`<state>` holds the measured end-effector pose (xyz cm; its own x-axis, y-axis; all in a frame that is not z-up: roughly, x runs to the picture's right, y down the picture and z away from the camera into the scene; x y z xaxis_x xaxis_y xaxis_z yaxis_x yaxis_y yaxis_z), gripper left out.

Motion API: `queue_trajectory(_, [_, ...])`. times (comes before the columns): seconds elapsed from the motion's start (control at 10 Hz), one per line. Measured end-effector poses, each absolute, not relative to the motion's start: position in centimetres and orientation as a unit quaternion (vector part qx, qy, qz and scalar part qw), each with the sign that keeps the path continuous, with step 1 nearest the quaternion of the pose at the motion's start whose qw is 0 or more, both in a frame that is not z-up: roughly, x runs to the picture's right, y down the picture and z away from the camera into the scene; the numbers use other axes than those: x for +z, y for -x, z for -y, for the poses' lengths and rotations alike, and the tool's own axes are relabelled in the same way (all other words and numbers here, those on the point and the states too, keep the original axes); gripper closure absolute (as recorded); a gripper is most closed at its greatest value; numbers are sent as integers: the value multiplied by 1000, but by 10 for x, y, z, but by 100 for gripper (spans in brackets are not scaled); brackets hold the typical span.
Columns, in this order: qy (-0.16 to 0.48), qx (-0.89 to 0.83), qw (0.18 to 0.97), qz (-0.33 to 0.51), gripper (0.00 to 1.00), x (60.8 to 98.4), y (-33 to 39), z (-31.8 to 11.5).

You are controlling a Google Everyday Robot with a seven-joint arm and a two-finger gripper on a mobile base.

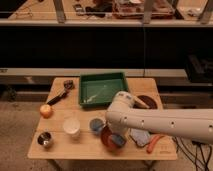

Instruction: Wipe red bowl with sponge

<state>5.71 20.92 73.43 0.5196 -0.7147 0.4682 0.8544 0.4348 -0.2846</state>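
Observation:
The red bowl [107,138] sits near the table's front edge, right of the small blue cup, and my arm covers part of it. A grey-blue block is above the bowl, right at the end of my arm. My gripper [117,134] hangs above the bowl, coming from the white arm that enters from the right. The arm's wrist hides most of the gripper.
A white cup [71,125] and a small blue cup [96,125] stand left of the bowl. A grey-blue pad [140,136] and an orange carrot [154,143] lie to its right. Also on the table are a green tray [102,89], a purple bowl [149,102], a steel cup [45,139], an orange fruit [45,110] and a brush [63,92].

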Motion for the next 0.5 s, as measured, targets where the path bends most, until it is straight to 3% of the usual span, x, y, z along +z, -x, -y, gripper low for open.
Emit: queue_trajectory(0.5, [211, -494, 829, 153, 100, 729, -24, -193])
